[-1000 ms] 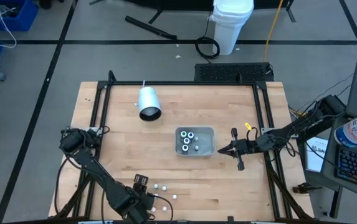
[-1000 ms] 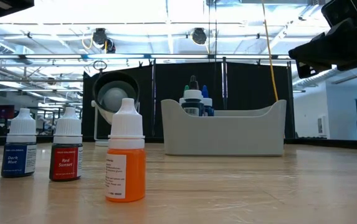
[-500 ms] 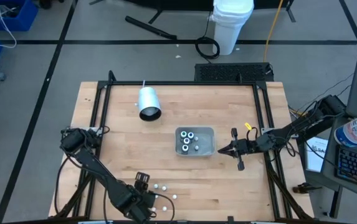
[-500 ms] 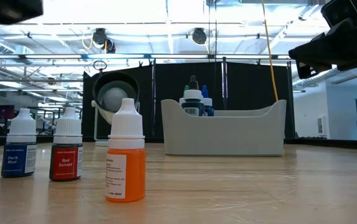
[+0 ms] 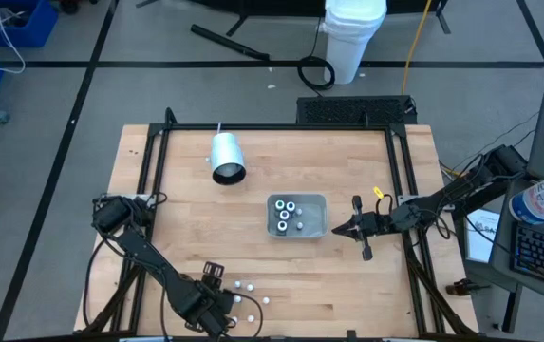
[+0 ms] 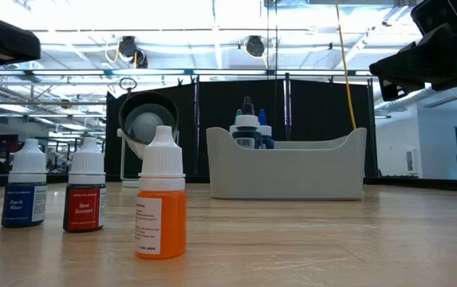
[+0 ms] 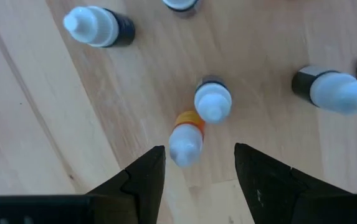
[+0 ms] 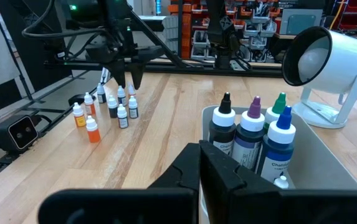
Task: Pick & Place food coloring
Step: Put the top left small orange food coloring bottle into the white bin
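Nine small food coloring bottles (image 8: 113, 106) are standing loose in a cluster on the wooden table (image 5: 347, 161) near its front edge, as counted in the right wrist view, two of them orange-bodied. In the low view the nearest, an orange bottle (image 6: 160, 203), is standing beside a red bottle (image 6: 84, 196) labelled Red Sunset and a Dark Blue bottle (image 6: 25, 194).

The grey tray (image 5: 317, 201) is sitting right of the table's middle and is holding four more bottles (image 8: 253, 140) upright, with black, purple, green and blue tips; two small white-capped bottles are standing low beside them.

The left gripper (image 7: 195, 168) is hovering straight above the cluster with its fingers half open and holding nothing; the orange bottle's white cap (image 7: 185, 144) is showing between them, and a dark bottle (image 7: 213, 101) is standing close against it.

The right gripper (image 5: 340, 230) is waiting just beside the tray's right end, pinched fully together and empty.

A white lamp-like cylinder (image 5: 226, 158) is lying toward the far left of the table, well apart from both groups.
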Motion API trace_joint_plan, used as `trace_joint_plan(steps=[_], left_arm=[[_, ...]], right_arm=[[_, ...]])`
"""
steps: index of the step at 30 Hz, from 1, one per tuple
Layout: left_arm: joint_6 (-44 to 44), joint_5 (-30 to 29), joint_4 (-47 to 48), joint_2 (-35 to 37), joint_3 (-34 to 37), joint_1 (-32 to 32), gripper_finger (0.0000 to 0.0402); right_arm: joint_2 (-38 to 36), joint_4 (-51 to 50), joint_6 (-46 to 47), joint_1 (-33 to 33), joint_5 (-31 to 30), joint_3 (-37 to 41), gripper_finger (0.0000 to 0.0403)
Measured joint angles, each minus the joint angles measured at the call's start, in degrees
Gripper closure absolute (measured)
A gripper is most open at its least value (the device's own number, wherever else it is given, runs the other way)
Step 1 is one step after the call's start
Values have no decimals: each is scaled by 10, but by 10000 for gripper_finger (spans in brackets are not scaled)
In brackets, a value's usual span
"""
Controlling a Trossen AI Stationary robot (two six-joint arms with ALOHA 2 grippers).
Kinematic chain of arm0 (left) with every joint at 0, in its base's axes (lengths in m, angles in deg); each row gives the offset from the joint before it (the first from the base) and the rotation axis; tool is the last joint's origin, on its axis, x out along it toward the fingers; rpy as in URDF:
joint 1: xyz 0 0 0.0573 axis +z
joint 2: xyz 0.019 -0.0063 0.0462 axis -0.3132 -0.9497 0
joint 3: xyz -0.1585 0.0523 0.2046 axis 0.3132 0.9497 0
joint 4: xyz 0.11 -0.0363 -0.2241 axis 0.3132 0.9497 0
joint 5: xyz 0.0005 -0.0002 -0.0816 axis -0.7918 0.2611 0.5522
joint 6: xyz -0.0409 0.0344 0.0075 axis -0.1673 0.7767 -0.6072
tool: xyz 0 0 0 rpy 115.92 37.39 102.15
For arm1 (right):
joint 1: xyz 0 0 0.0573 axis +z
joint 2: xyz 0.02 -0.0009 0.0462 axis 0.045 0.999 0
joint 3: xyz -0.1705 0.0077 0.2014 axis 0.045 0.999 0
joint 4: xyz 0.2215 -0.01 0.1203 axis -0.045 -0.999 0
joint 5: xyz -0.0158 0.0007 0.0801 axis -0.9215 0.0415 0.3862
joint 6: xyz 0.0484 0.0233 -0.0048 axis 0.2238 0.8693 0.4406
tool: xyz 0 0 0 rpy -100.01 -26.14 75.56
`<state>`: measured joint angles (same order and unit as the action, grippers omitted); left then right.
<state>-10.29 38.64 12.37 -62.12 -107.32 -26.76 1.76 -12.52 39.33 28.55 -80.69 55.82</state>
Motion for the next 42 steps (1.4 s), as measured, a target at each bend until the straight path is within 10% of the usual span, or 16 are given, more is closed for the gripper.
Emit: trace_joint_plan(steps=[42], left_arm=[[27, 17, -28, 1, 0, 18, 226]], right_arm=[[0, 0, 0, 0, 0, 0, 403]])
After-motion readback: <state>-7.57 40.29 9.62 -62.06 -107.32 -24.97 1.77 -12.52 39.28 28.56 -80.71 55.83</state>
